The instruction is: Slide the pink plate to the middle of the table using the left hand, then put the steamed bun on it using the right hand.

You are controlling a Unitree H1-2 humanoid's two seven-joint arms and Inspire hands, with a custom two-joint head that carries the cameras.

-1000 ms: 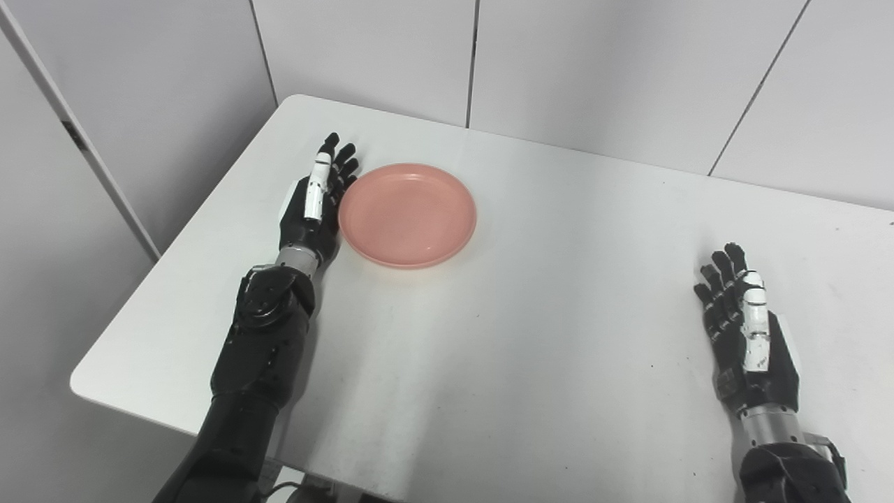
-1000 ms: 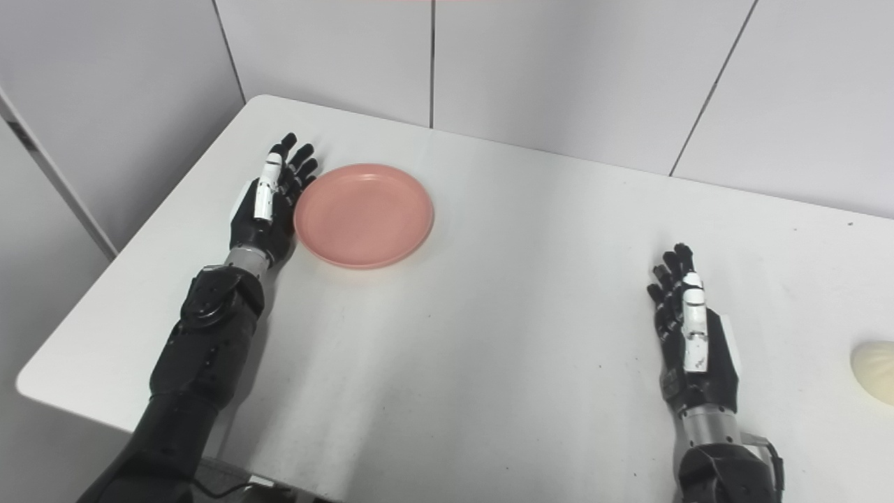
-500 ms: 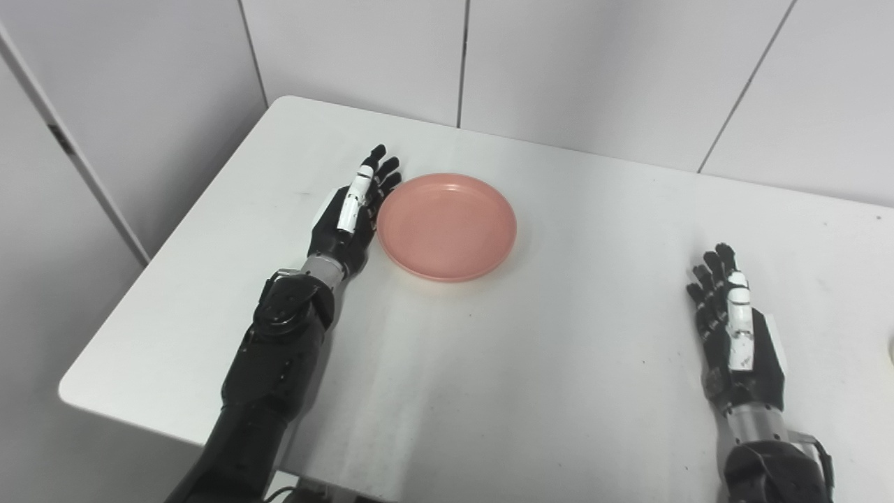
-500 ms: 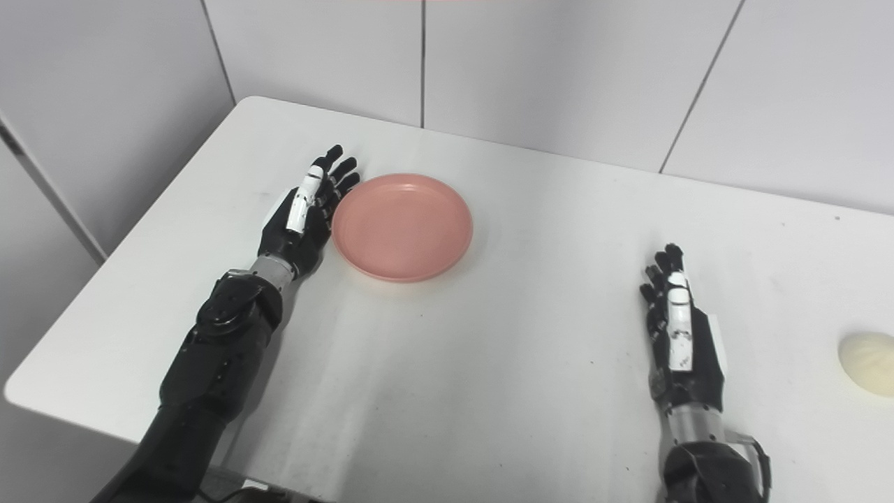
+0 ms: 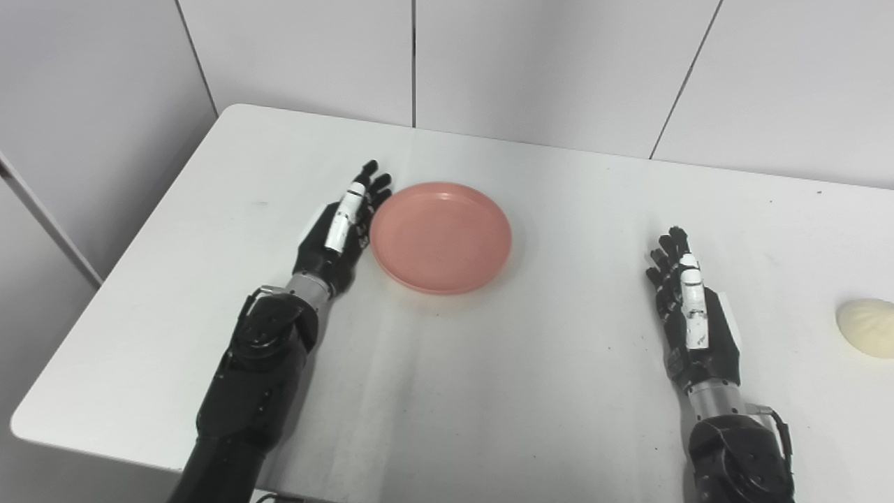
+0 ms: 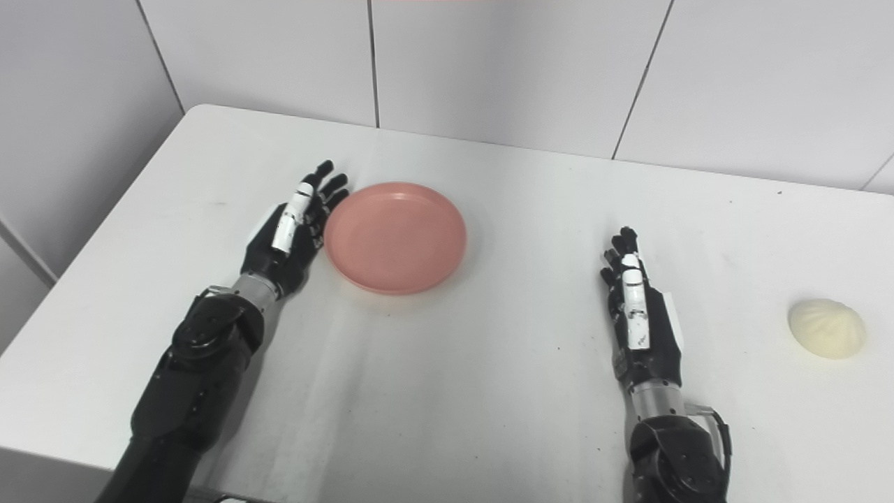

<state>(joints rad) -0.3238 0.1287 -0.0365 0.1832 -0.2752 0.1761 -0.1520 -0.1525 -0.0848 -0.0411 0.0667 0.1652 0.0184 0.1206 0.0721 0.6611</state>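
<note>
The pink plate (image 5: pixel 441 236) lies flat on the white table (image 5: pixel 489 363), a little left of its middle. My left hand (image 5: pixel 342 230) stands on edge against the plate's left rim, open, fingers straight and pointing away from me. My right hand (image 5: pixel 691 314) is also open, upright on edge at the front right, holding nothing. The cream steamed bun (image 6: pixel 827 328) sits on the table to the right of that hand, well apart from it.
Grey wall panels (image 5: pixel 545 63) stand behind the table's far edge. The table's left edge (image 5: pixel 133 237) runs well to the left of my left arm. Bare tabletop lies between the plate and my right hand.
My left hand has pushed the plate rightward across the table. The camera has turned to the right, which brings the bun fully into view. The right hand stays open in place.
</note>
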